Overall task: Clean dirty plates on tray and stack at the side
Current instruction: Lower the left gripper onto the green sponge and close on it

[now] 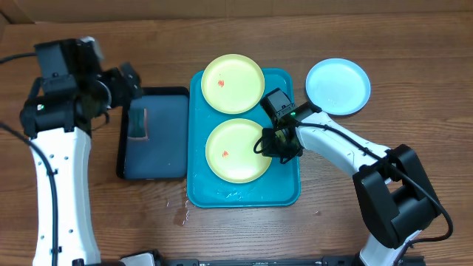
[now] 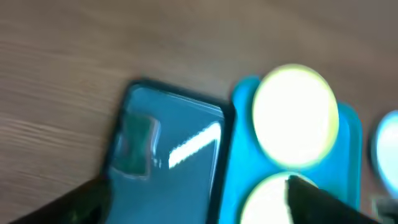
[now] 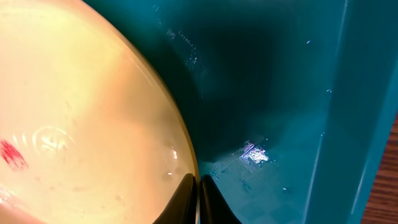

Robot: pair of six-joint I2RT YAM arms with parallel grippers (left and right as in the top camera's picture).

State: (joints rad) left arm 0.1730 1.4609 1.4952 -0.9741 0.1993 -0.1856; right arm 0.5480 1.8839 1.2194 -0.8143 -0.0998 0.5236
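right gripper (image 3: 198, 188) pinching front yellow plate (image 1: 235, 157) rim | left gripper (image 1: 134, 83) spread wide near dark tray (image 1: 162, 148) | blue plate (image 1: 338, 86) off teal tray (image 1: 288, 188)

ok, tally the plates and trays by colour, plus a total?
Pale yellow-green round plastic plates: 2
Light blue round plastic plate: 1
Bright teal rectangular plastic tray: 1
Dark navy-black rectangular tray: 1
Total: 5
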